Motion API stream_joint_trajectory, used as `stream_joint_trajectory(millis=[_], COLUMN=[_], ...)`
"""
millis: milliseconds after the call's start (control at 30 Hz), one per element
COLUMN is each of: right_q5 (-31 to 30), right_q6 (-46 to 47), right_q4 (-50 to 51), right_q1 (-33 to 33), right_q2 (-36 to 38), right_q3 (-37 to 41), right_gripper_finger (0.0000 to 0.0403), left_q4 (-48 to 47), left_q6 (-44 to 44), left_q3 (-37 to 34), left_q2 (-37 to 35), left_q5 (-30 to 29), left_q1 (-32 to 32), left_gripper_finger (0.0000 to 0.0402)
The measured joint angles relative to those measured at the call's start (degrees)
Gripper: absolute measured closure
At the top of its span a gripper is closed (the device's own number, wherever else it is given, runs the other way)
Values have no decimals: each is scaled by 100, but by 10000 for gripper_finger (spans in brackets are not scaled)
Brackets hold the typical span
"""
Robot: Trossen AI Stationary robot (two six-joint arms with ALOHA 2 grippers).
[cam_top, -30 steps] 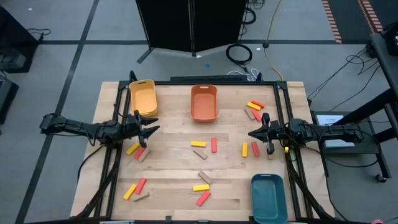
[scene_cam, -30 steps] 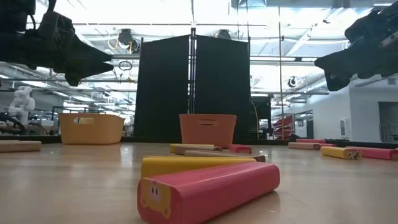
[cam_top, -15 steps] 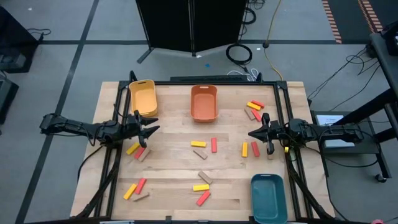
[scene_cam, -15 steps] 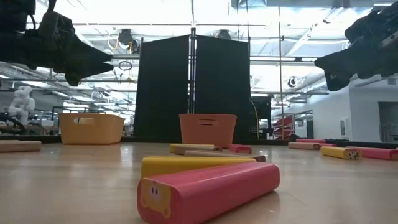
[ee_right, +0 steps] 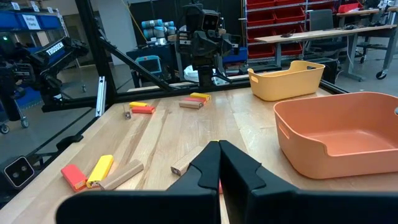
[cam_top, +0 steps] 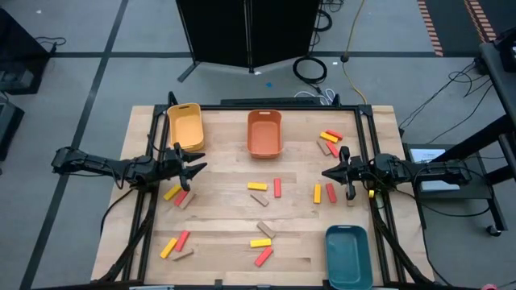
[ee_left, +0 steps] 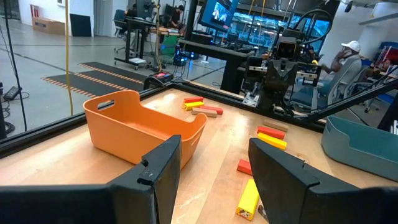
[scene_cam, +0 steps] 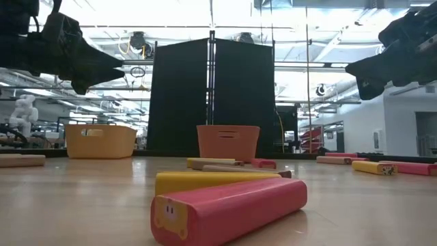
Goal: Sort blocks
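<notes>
Several small red, yellow and tan blocks lie flat in scattered groups on the wooden table: one group at the middle (cam_top: pixel 266 188), one near the front (cam_top: pixel 260 242), one at the front left (cam_top: pixel 175 246), one at the far right (cam_top: pixel 329 142). My left gripper (cam_top: pixel 196 164) hovers open and empty above the table's left side, beside a group of three blocks (cam_top: pixel 177 196). My right gripper (cam_top: pixel 326 172) hovers shut and empty at the right side, near a yellow and a red block (cam_top: pixel 324 193). The fingers show open in the left wrist view (ee_left: pixel 214 165) and shut in the right wrist view (ee_right: pixel 219 163).
A yellow bin (cam_top: pixel 185 126) stands at the far left, an orange bin (cam_top: pixel 264 132) at the far middle, a teal bin (cam_top: pixel 347 254) at the near right. A black frame borders the table. A person sits beyond the table in the left wrist view (ee_left: pixel 348 57).
</notes>
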State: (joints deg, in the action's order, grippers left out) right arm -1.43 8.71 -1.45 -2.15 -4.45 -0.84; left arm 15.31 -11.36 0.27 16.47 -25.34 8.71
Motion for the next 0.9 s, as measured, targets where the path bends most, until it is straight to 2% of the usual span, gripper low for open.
stream_joint_trajectory(millis=[400, 533, 667, 767, 833, 900], right_q5=[-4, -9, -71, -463, -768, -1033], right_q6=[1341, 1429, 1466, 1508, 1529, 1643], right_q4=[-141, -552, -796, -688, -600, -92], right_q1=[2, 2, 28, 31, 44, 125], right_q2=[-2, -4, -20, -88, -187, -278], right_q3=[0, 0, -2, -2, -5, -161], right_gripper_finger=[403, 403, 403, 397, 382, 359], left_q4=[27, 48, 210, 338, 313, 304], left_q6=[-71, -892, -660, -939, -1097, -1141], left_q3=[-2, -1, -2, -1, -2, 0], left_q2=[0, 0, 2, 0, 2, 1], left_q5=[0, 216, 129, 204, 510, 741], left_q1=[0, 0, -11, 0, 0, 1], left_gripper_finger=[217, 217, 217, 217, 217, 217])
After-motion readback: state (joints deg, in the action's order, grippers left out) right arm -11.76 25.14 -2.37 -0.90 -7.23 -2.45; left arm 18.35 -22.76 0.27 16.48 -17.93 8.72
